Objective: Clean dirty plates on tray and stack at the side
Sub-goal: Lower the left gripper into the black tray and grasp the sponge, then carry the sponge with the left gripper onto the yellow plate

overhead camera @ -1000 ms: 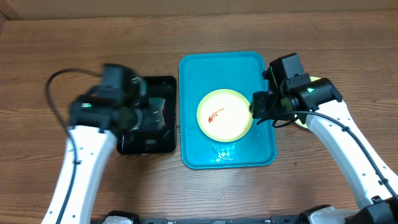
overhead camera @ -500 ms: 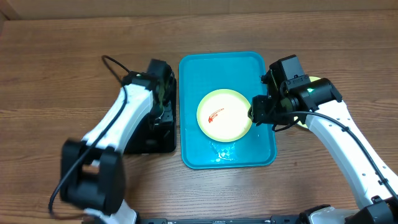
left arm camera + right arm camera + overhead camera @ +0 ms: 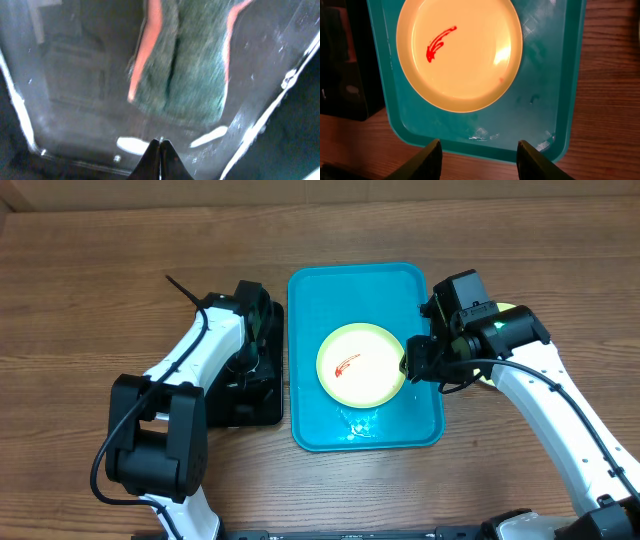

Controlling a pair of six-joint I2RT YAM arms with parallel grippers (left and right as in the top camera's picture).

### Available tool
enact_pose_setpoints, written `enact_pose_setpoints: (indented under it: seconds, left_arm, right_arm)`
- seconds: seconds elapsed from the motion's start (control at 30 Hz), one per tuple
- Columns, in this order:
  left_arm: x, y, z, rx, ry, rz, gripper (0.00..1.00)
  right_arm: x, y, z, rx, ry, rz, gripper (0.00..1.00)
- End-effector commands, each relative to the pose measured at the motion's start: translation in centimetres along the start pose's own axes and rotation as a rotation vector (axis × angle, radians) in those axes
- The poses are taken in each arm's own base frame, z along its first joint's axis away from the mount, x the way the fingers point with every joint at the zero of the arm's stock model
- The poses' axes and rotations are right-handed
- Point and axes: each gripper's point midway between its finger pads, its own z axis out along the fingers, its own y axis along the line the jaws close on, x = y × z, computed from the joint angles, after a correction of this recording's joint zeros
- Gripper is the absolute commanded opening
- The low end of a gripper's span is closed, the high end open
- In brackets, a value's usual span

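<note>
The left gripper (image 3: 160,149) is held over the black tray (image 3: 262,410), its fingers pressed together on nothing; a green and orange sponge (image 3: 180,55) is seen just ahead of its tips, lying in that tray; further right, a pale yellow plate (image 3: 362,365) marked with a red smear (image 3: 438,44) is seen lying in the turquoise tray (image 3: 310,420); the right gripper (image 3: 480,157) is held spread wide at the plate's right edge, with nothing between its fingers and the plate just ahead of them.

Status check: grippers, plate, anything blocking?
Left gripper shut, empty, above sponge in black tray. Right gripper open, empty, over blue tray rim. Plate on blue tray, red smear uncleaned. Nothing blocking it.
</note>
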Motion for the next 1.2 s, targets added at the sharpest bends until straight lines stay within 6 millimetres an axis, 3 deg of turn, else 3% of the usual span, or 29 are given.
enact_pose_setpoints:
  seconds: [0.0,0.07,0.13,0.27,0.37,0.5,0.67,0.73,0.9,1.0,1.07,1.1,1.17]
  left_arm:
    - [-2.2,-0.7,-3.8,0.044,-0.095,-0.005,0.17]
    - [-3.3,-1.1,-5.0,0.058,-0.139,0.027,0.43]
    - [-4.2,-1.4,-5.3,0.064,-0.178,0.06,0.58]
    - [-5.2,-1.6,-3.6,0.058,-0.215,0.09,0.66]
    - [-5.3,-1.0,-1.5,0.018,-0.224,0.086,0.66]
    - [-5.2,-0.9,0.8,0.017,-0.225,0.08,0.53]
    - [-5.5,-1.0,1.1,0.021,-0.237,0.079,0.26]
    - [-5.5,-1.0,1.1,0.022,-0.238,0.079,0.04]
    - [-4.9,-0.7,0.4,0.007,-0.203,0.082,0.04]
    - [-4.9,-0.6,-1.0,0.001,-0.186,0.084,0.04]
    - [-4.9,-0.5,-1.9,-0.002,-0.181,0.084,0.12]
    - [-4.9,-0.5,-2.2,-0.002,-0.181,0.084,0.24]
    - [-5.1,-0.6,-2.4,0.001,-0.187,0.084,0.35]
  right_arm:
    - [0.0,0.0,0.1,-0.004,-0.001,0.006,0.5]
    - [-0.1,0.0,0.1,-0.004,-0.003,0.006,0.5]
    - [-0.2,-0.1,0.1,0.002,-0.008,0.005,0.51]
    - [-0.3,0.0,0.1,0.0,-0.011,0.004,0.51]
    - [-0.2,0.0,0.1,0.001,-0.008,0.005,0.5]
    - [-0.1,-0.2,0.1,0.011,-0.005,0.011,0.5]
    - [-0.2,-2.5,0.1,0.122,-0.02,0.165,0.56]
    - [-0.4,-3.1,0.3,0.129,-0.015,0.186,0.57]
    - [-0.7,-5.0,1.1,0.152,0.015,0.247,0.63]
    - [-0.8,-4.3,1.6,0.07,0.054,0.142,0.66]
    - [-0.7,-3.8,2.0,0.037,0.072,0.093,0.65]
    - [-0.7,-3.9,2.1,0.042,0.074,0.092,0.66]
    - [-0.7,-4.1,2.4,0.048,0.083,0.09,0.66]
